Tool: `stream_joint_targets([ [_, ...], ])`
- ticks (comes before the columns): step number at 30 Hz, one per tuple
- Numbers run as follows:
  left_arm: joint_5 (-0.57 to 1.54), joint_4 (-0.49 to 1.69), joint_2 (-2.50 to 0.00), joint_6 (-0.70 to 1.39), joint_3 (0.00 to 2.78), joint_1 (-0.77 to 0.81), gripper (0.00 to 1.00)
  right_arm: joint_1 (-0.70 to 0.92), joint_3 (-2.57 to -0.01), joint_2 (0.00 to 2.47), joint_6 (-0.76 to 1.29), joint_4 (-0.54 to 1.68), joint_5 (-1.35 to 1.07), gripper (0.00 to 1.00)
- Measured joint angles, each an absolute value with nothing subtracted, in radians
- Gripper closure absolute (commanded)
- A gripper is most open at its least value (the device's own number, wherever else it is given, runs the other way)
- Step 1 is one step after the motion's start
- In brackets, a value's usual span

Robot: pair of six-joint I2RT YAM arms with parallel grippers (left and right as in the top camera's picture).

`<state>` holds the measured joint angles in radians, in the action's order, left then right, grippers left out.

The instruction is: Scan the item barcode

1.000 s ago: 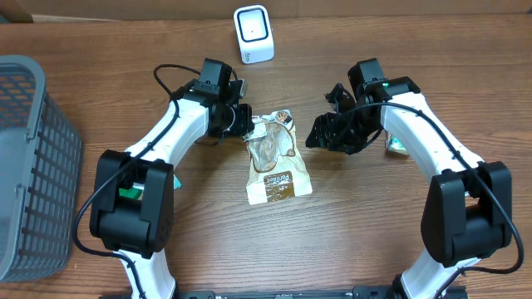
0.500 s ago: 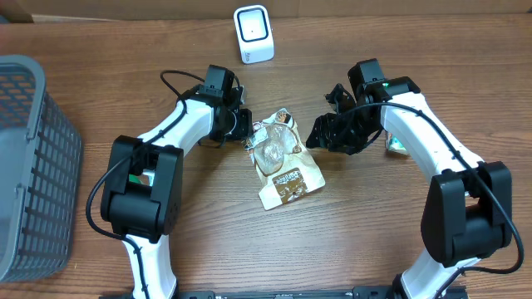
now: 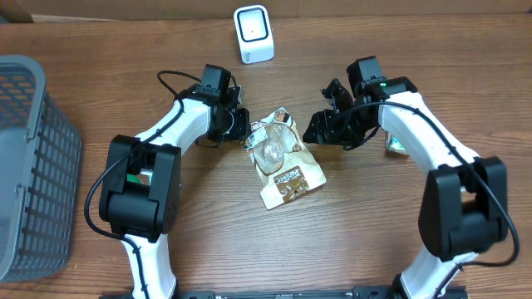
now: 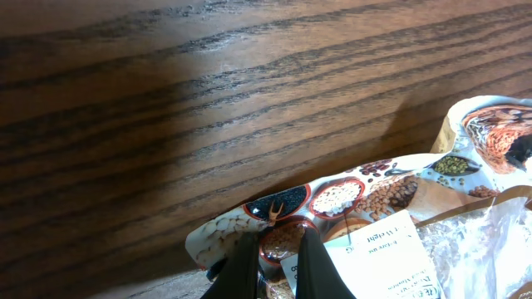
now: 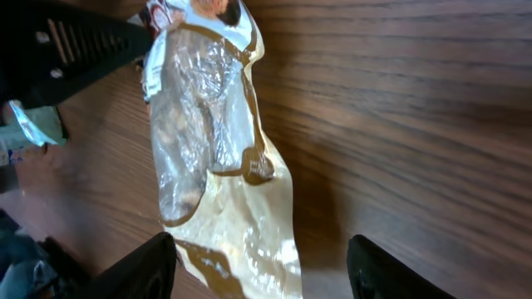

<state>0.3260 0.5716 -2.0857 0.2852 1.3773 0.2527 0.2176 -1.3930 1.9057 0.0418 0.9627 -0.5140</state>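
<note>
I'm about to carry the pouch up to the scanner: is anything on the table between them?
Nothing visible. Only bare table lies between the pouch and the white scanner. The left gripper, shut on the pouch's top edge, sits just left of that line. The right gripper stands open, off to the right.
</note>
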Motion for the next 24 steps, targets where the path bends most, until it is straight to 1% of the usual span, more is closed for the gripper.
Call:
stream_joint_targets([
  [7, 0.326, 0.573, -2.086, 0.285, 1.378, 0.253, 0.96, 0.218, -1.380, 2.035, -0.007, 0.945, -0.597, 0.32],
  [12, 0.325, 0.573, -2.086, 0.285, 1.378, 0.254, 0.96, 0.218, -1.378, 2.061, -0.020, 0.919, -0.645, 0.33],
  [17, 0.326, 0.576, -2.088, 0.285, 1.381, 0.254, 0.96, 0.231, -1.370, 2.093, -0.022, 0.835, -0.710, 0.33],
  [19, 0.326, 0.577, -2.089, 0.285, 1.382, 0.254, 0.96, 0.245, -1.359, 2.105, -0.018, 0.811, -0.732, 0.36],
  [21, 0.326, 0.578, -2.089, 0.285, 1.382, 0.254, 0.96, 0.265, -1.353, 2.112, 0.002, 0.783, -0.758, 0.43],
  [24, 0.326, 0.579, -2.089, 0.285, 1.383, 0.254, 0.96, 0.306, -1.351, 2.130, 0.064, 0.698, -0.779, 0.48],
])
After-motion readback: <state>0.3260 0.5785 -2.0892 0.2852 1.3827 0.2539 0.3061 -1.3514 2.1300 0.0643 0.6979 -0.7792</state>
